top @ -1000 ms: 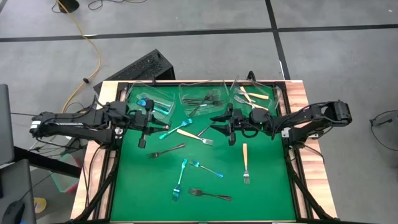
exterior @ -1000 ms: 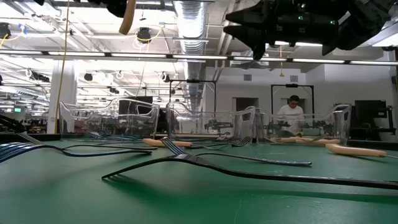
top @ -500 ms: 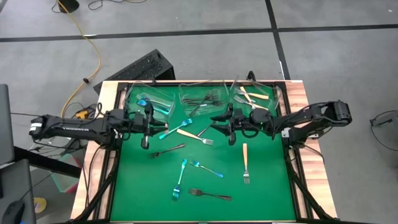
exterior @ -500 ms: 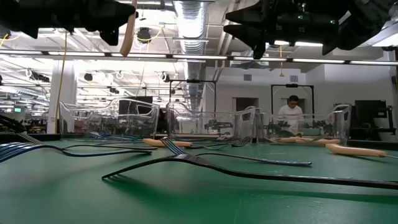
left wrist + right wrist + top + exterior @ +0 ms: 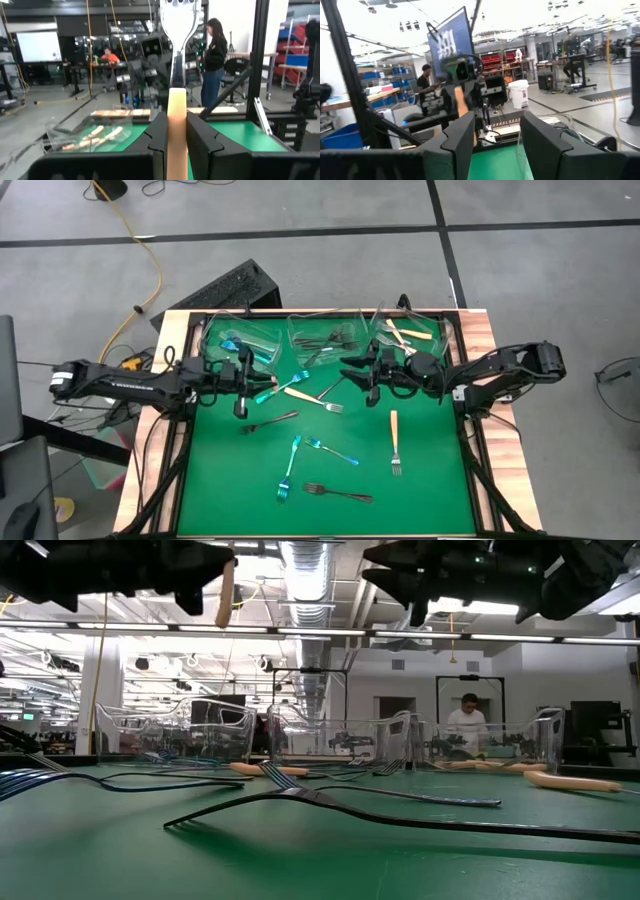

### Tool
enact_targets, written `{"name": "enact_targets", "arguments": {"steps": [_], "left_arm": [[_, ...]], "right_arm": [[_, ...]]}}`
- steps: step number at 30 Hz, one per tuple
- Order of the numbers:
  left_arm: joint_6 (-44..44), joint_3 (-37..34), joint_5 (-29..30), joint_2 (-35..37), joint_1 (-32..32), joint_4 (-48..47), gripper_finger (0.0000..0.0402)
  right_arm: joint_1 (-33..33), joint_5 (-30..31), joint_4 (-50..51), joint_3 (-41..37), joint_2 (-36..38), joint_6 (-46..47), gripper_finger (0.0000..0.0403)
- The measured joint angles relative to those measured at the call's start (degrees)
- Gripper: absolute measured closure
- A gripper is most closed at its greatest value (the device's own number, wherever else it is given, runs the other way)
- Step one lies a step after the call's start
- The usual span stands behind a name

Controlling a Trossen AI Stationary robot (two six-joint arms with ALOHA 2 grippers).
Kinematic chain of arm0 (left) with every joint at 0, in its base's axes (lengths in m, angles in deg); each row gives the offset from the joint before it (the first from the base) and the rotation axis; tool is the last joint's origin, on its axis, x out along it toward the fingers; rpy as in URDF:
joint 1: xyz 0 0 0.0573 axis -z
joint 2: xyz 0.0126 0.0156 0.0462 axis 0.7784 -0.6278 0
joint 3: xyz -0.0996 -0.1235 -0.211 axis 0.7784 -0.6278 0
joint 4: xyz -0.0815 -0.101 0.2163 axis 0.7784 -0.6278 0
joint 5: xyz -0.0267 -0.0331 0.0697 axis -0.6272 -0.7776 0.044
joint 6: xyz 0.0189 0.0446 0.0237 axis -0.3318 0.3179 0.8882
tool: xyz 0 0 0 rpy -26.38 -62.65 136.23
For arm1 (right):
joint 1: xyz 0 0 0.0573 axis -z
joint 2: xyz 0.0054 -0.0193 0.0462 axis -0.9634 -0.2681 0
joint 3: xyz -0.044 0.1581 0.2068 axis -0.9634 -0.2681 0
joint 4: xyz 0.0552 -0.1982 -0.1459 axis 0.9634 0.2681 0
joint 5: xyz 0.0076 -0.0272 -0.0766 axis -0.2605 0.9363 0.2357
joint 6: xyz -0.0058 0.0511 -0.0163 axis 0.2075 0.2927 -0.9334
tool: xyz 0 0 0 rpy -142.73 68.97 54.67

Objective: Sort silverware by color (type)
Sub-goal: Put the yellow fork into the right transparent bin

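Several forks (image 5: pixel 338 494) lie loose on the green mat (image 5: pixel 430 490), unsorted. Above them, the left gripper (image 5: pixel 240 387) pinches a cream-handled fork (image 5: pixel 176 100); the right gripper (image 5: pixel 371 383) hangs open, empty. Beyond, three tubs (image 5: pixel 322 332) hold some forks already.

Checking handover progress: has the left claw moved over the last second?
Yes. The left claw, shut on a cream-handled fork, moved toward the table's middle, away from the left tub.
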Motion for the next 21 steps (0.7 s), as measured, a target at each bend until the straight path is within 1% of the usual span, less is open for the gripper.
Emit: {"name": "enact_targets", "arguments": {"steps": [2,5,10,12,15,21], "left_arm": [[0.0,0.0,-0.4,-2.4,0.0,1.7,0.0376],[0.1,0.0,-0.4,-5.3,0.0,6.0,0.0376],[0.1,0.0,-2.1,-8.9,-0.1,11.9,0.0376],[0.0,0.0,-2.3,-9.2,-0.1,11.4,0.0376],[-0.4,0.0,-2.3,-10.2,-0.1,11.6,0.0376],[0.0,0.0,-2.1,-10.3,-0.2,11.0,0.0376]], "right_arm": [[-0.1,0.5,0.7,0.7,-0.4,0.0,0.0223],[-0.5,0.5,-0.7,2.0,-3.9,0.0,0.0223],[-0.5,0.4,-3.2,6.4,-12.3,0.2,0.0223],[-0.8,0.4,-4.7,8.6,-15.9,0.2,0.0223],[-0.8,0.0,-5.0,12.0,-19.1,0.1,0.0223],[-0.8,-4.1,-4.8,16.7,-23.2,0.1,0.0223]]}}
